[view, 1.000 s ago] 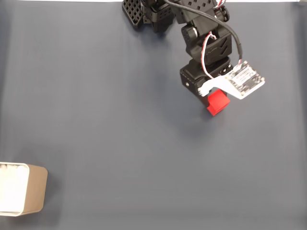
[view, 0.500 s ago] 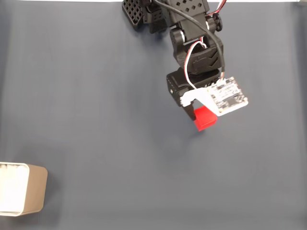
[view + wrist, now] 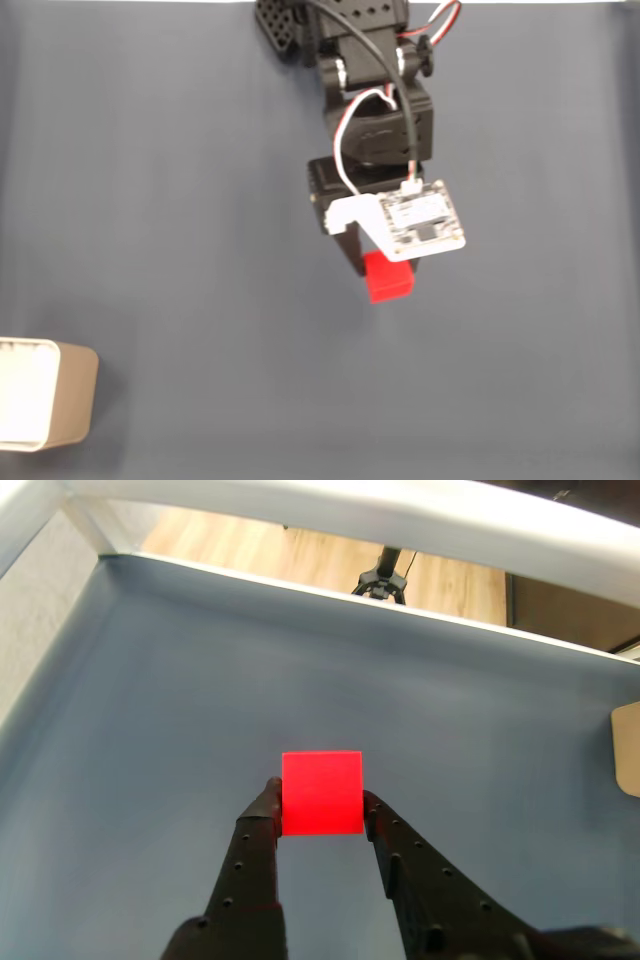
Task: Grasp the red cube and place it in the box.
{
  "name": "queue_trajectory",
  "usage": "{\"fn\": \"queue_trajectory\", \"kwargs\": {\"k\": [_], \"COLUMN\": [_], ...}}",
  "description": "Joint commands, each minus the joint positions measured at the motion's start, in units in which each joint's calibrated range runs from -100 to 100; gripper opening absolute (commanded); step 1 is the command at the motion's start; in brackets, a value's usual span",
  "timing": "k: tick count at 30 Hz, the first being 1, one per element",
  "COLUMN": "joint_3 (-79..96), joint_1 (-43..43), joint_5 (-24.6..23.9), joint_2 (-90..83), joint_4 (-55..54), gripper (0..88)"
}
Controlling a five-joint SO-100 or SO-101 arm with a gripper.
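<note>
Wrist view: gripper (image 3: pixel 321 805) clamps red cube (image 3: pixel 321 792) above table (image 3: pixel 150 730)

We see small bright red cube (image 3: pixel 388 279) between the jaws, centre of fixed view | small beige rounded box (image 3: pixel 47 394) on dark blue-grey surface (image 3: pixel 180 220), far lower left, well apart

Arm reaches down from the top edge in the fixed view, black links stacked, red-white wires looping over the wrist; a white camera board sits on the wrist just above the red cube (image 3: pixel 388 278). Gripper (image 3: pixel 321 805) points down-frame in the fixed view, well up and right of the box (image 3: pixel 47 394). Wrist view: both black fingers (image 3: pixel 262 825) pressed to the cube's two sides, clamped.
</note>
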Motion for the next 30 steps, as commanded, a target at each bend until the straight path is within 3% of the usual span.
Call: {"fn": "queue_trajectory", "kwargs": {"k": [1,30], "joint_3": [-5.57,-35.13], "joint_1": [2.86,18.13], "joint_5": [-0.63,-0.59], "joint_2": [0.53,20.72], "joint_4": [0.70,2.09], "gripper": [3.3,3.2]}}
